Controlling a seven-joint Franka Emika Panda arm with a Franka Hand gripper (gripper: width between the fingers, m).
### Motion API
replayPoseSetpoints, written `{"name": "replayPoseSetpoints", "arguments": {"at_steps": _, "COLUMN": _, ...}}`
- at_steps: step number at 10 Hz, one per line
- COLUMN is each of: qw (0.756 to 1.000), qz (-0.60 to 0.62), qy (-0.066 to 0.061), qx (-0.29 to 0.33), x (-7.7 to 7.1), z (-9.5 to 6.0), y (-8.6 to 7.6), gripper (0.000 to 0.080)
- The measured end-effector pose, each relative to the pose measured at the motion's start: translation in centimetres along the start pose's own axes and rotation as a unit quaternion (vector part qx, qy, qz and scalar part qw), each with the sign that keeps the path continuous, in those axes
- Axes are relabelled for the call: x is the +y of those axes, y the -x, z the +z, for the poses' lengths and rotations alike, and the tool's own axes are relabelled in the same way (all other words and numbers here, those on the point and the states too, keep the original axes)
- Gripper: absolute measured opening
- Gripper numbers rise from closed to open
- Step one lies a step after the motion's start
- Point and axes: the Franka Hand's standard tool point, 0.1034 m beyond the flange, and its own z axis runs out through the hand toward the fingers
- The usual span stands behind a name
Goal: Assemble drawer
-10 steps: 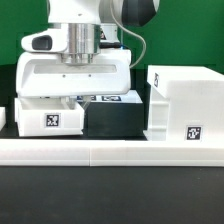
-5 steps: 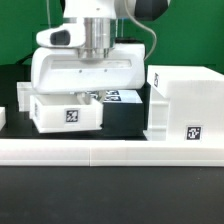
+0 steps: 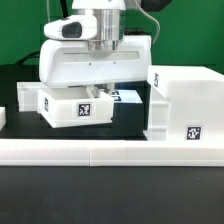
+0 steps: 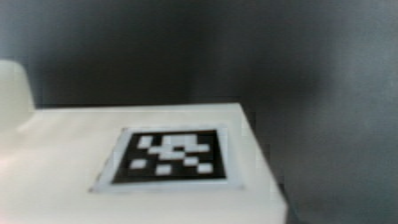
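A white drawer box [image 3: 70, 110] with a black marker tag on its front hangs under my gripper [image 3: 97, 92], left of centre in the exterior view. The fingers show below the large white hand, and the box travels with it, so the gripper is shut on the box. A bigger white drawer housing [image 3: 186, 100] with its own tags stands at the exterior view's right, a dark gap between it and the box. The wrist view shows only a flat white face of the box [image 4: 71, 150] with a tag [image 4: 173, 155], against the dark table.
A long white rail [image 3: 110, 152] runs across the front of the table. Part of the marker board [image 3: 127, 96] shows behind the box. A small white part [image 3: 3, 117] sits at the exterior view's left edge. A green backdrop stands behind.
My gripper and the drawer box have moved steadily toward the exterior view's right, closer to the drawer housing. The housing has not moved.
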Motion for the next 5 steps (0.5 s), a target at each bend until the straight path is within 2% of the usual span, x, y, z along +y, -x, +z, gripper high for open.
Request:
{"name": "replayPoseSetpoints", "arguments": {"at_steps": 2, "qw": 0.995, "qz": -0.099, "qy": 0.001, "qx": -0.009, "x": -0.30, "z": 0.28, "y": 0.20, "gripper": 0.0041}}
{"name": "replayPoseSetpoints", "arguments": {"at_steps": 5, "qw": 0.974, "qz": -0.227, "qy": -0.001, "qx": -0.021, "x": -0.47, "z": 0.30, "y": 0.23, "gripper": 0.0041}}
